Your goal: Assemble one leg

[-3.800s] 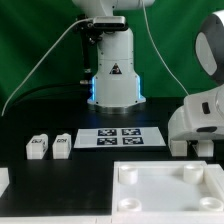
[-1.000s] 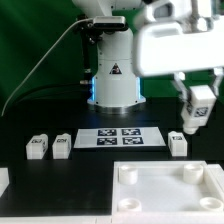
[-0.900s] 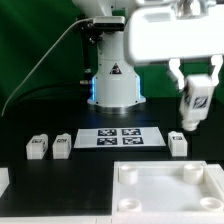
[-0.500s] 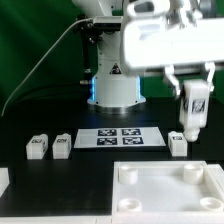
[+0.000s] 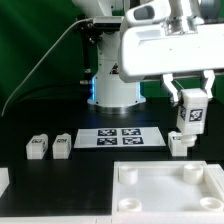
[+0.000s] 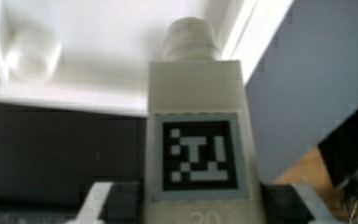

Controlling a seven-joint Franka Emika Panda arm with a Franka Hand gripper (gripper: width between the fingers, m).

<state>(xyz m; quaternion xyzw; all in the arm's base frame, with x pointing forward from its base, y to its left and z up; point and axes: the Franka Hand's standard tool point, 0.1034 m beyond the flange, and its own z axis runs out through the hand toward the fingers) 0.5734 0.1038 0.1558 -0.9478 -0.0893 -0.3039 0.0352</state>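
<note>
My gripper (image 5: 190, 98) is shut on a leg (image 5: 190, 112), a chunky white post with a black-and-white tag. It holds the leg in the air at the exterior view's right, just above another leg (image 5: 178, 143) that lies on the table. In the wrist view the held leg (image 6: 197, 110) stands between my two fingers (image 6: 112, 200), tag facing the camera and its round peg end pointing away. Two more legs (image 5: 38, 148) (image 5: 62, 145) lie at the exterior view's left.
The wide white panel (image 5: 170, 197) with raised rim and round corner sockets lies at the front right, and shows in the wrist view (image 6: 87, 50) beyond the held leg. The marker board (image 5: 120, 137) lies mid-table. The robot base (image 5: 113, 80) stands behind it.
The arm came up from the table at the right with the leg in its gripper. Over the last second it shifted left and the leg turned, so its tag faces the camera.
</note>
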